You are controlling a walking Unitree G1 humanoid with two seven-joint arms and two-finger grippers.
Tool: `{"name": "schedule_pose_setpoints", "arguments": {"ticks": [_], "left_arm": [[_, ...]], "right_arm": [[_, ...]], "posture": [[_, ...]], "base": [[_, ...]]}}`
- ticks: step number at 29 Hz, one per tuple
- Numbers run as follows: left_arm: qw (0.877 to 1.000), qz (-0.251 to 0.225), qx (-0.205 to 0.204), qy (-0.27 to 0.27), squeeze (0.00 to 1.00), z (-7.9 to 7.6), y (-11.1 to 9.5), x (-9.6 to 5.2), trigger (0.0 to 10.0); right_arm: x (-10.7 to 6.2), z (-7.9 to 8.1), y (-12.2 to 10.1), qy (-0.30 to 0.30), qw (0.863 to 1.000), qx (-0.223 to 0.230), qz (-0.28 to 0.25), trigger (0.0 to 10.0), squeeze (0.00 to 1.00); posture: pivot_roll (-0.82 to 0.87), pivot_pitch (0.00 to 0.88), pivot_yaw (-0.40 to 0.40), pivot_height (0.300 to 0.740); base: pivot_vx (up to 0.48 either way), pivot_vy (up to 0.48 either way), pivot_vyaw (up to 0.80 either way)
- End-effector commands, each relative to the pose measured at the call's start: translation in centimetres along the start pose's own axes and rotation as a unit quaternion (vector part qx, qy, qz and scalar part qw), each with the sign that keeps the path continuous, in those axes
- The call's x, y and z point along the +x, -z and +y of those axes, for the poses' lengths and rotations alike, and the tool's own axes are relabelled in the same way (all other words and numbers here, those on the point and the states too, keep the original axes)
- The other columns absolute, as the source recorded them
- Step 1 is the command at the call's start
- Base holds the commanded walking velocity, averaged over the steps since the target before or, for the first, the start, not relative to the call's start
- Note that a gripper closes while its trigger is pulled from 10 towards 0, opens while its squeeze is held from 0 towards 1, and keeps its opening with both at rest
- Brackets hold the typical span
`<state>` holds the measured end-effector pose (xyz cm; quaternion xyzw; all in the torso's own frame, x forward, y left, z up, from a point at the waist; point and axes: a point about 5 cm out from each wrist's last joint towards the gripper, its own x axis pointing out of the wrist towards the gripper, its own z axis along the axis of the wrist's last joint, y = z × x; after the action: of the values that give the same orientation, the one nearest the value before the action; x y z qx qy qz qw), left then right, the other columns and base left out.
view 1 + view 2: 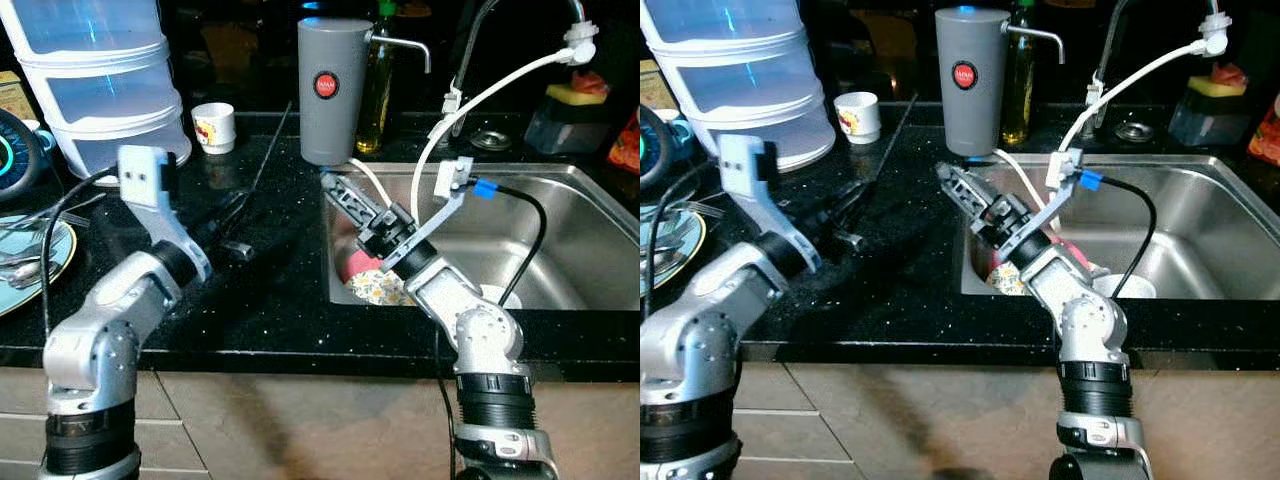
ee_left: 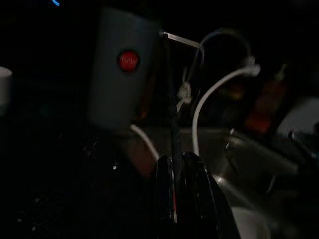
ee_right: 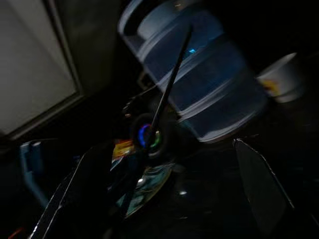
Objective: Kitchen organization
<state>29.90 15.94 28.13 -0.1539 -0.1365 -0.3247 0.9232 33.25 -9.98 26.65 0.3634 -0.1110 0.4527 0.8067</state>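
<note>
Left gripper jaws clamp a thin black stick; right gripper jaws spread beside it

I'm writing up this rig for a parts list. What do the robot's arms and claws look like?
Both arms are silver with rounded joints and black ribbed cuffs. The left claw and right claw each have two long black fingers. A pale camera bracket sits at each wrist; a black cable with a blue connector runs to the right one.

The right arm hid much of the pink dish in the sink. The plate was cut off at the edge. Both wrist views were dark, the right one blurred.
</note>
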Motion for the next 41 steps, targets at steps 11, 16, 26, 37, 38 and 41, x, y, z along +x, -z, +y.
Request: {"name": "schedule_pose_setpoints", "arguments": {"ticks": [11, 16, 26, 37, 38, 41], "left_arm": [[0.993, 0.02, -0.063, 0.1, 0.0, -1.3, 0.5, -0.8, 0.0], [0.989, 0.041, -0.072, 0.122, 0.0, -1.9, 1.2, -1.0, 0.0], [0.979, 0.086, -0.087, 0.162, 0.0, -2.9, 2.1, -1.5, 0.0], [0.974, 0.098, -0.092, 0.181, 0.0, -3.6, 2.3, -1.7, 0.0], [0.974, 0.099, -0.092, 0.18, 0.0, -3.5, 2.3, -1.7, 0.0], [0.974, 0.1, -0.092, 0.179, 0.0, -3.5, 2.2, -1.8, 0.0]], "right_arm": [[0.9, 1.9, 0.5, -0.052, 0.998, 0.021, 0.035, 10.0, 0.0], [0.9, 2.1, 0.6, -0.054, 0.997, 0.016, 0.044, 10.0, 0.0], [0.9, 2.8, 0.9, -0.073, 0.995, 0.025, 0.057, 10.0, 0.0], [0.7, 3.0, 1.2, -0.08, 0.994, 0.035, 0.064, 0.0, 0.0], [0.7, 3.0, 1.2, -0.08, 0.994, 0.036, 0.065, 0.0, 0.0], [0.7, 3.0, 1.3, -0.08, 0.994, 0.04, 0.063, 0.0, 0.0]], "posture": [[0.01, 0.07, 0.009, 0.74], [0.01, 0.07, 0.008, 0.74], [0.01, 0.074, 0.007, 0.74], [0.01, 0.065, 0.009, 0.74], [0.01, 0.06, 0.008, 0.74], [0.01, 0.052, 0.006, 0.74]], "base": [[0.0, 0.0, 0.0], [0.0, 0.0, 0.0], [0.0, 0.0, 0.0], [0.0, 0.0, 0.0], [0.0, 0.0, 0.0], [0.0, 0.0, 0.0]]}}
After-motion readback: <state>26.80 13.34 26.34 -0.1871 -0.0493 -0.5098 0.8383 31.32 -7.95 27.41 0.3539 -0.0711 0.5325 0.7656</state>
